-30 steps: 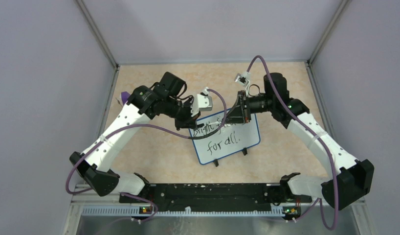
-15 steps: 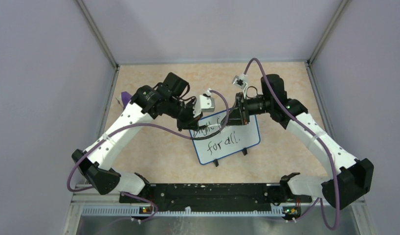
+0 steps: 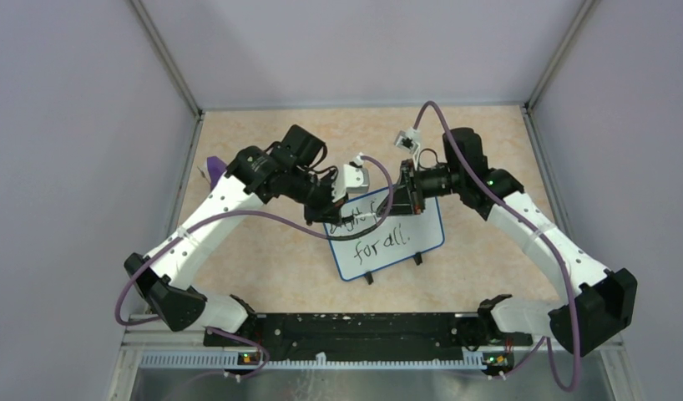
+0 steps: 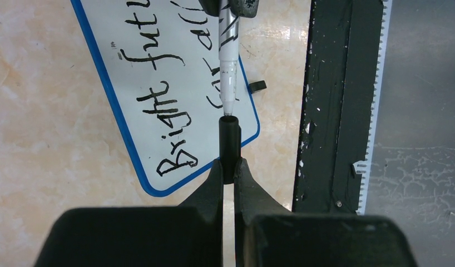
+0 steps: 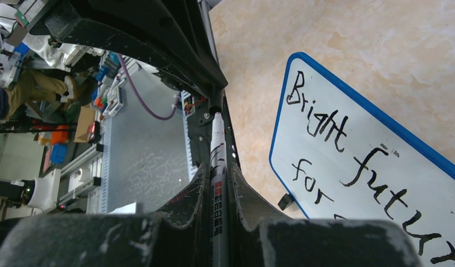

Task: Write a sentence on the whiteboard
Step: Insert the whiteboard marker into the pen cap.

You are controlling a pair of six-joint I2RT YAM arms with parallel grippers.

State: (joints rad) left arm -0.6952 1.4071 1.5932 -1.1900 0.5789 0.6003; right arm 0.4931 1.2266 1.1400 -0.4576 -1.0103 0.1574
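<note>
The whiteboard (image 3: pixel 363 266) lies on the tan table, blue-framed, with the sentence (image 3: pixel 378 241) in black marker on it. My right gripper (image 5: pixel 217 172) is shut on a white marker (image 5: pixel 218 167) held above the board. My left gripper (image 4: pixel 229 167) is shut on the black cap (image 4: pixel 229 147), facing the right one. The marker (image 4: pixel 230 61) has its tip right at the cap's mouth. Part of the lettering (image 4: pixel 169 122) reads "Bright futu" on the board (image 4: pixel 100 19). In the top view both grippers, left (image 3: pixel 334 207) and right (image 3: pixel 398 199), hover over the board's far edge and hide its first line.
A purple wedge (image 3: pixel 211 167) sits at the table's left edge behind my left arm. The black base rail (image 3: pixel 355 326) runs along the near edge, also seen as the rail (image 4: pixel 336 111). Grey walls close in the left, right and back.
Both grippers have drifted a little toward each other above the board. The board has not moved.
</note>
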